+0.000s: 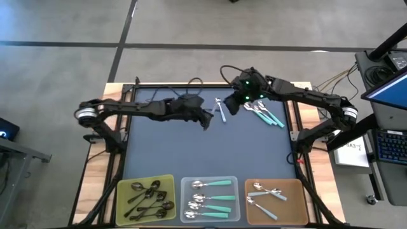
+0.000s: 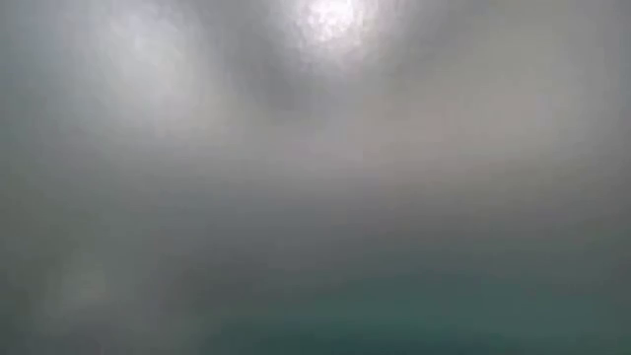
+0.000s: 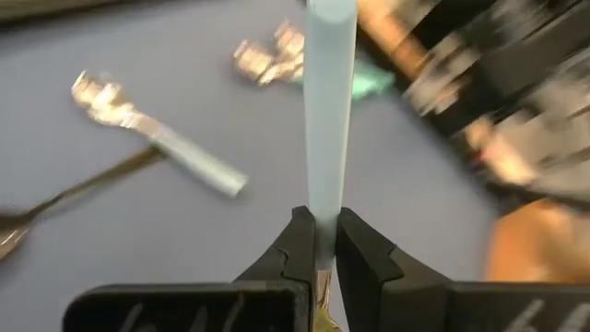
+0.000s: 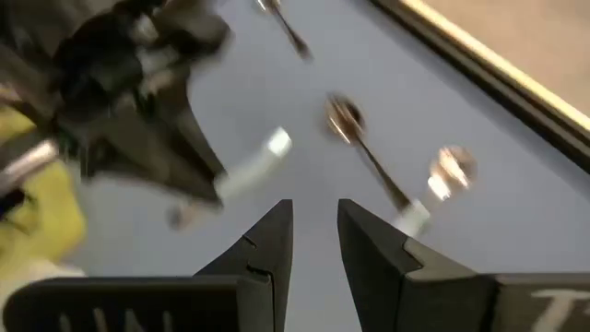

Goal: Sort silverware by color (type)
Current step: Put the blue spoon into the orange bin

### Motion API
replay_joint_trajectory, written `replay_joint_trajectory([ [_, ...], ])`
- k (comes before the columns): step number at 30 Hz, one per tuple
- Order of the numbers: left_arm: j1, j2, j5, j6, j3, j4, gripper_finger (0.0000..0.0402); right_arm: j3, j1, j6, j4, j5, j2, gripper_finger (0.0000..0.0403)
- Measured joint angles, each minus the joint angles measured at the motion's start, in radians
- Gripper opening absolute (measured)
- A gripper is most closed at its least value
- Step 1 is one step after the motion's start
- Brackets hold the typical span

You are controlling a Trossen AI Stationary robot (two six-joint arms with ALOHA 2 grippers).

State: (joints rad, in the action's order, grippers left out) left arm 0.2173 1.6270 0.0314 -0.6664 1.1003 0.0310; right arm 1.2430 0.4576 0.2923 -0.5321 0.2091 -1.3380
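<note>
My left gripper point(image 1: 206, 121) point(image 3: 318, 226) is over the middle of the dark mat, shut on a light-blue-handled spoon point(image 3: 329, 111). My right gripper point(image 1: 230, 107) point(image 4: 315, 221) hovers just to its far right, slightly open and holding nothing. Beneath them on the mat lie a light-blue-handled spoon point(image 3: 175, 148) point(image 1: 220, 109), a thin dark metal spoon point(image 4: 364, 152) and a small pile of teal-handled spoons point(image 1: 266, 114). The low view shows only grey blur. My left gripper pinches the light-blue spoon between its two fingers at the handle's bowl end point(image 3: 323, 207). The long handle sticks straight out past the fingertips, in line with the fingers, and a bit of metal point(image 3: 323, 314) shows behind them. In the right wrist view the spoon point(image 4: 251, 171) is lifted clear of the mat.
Three trays stand along the near edge: a yellow-green tray point(image 1: 166, 181) with dark metal spoons, a pale tray point(image 1: 234, 183) with teal-handled spoons, and a brown tray point(image 1: 299, 187) with light-blue-handled spoons. The mat's raised frame point(image 4: 479, 60) borders the work area. The two grippers are close together.
</note>
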Motion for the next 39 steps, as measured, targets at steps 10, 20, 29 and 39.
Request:
replay_joint_trajectory([
  [10, 0.014, -0.077, 0.058, -0.007, -0.038, -0.093, 0.0008, -0.043, -0.05, 0.24, 0.339, -0.025, -0.006, 0.0079],
  [20, 0.036, -0.077, 0.06, -0.021, -0.03, -0.095, 0.0008, -0.045, -0.063, 0.302, 0.337, -0.054, -0.006, 0.0131],
  [29, 0.034, -0.077, 0.053, -0.026, -0.03, -0.187, 0.0008, -0.045, -0.063, 0.303, 0.336, -0.135, -0.006, 0.018],
  [39, 0.034, -0.077, 0.034, 0.011, -0.03, -0.255, 0.0008, -0.046, -0.063, 0.292, 0.366, -0.172, -0.006, 0.0168],
])
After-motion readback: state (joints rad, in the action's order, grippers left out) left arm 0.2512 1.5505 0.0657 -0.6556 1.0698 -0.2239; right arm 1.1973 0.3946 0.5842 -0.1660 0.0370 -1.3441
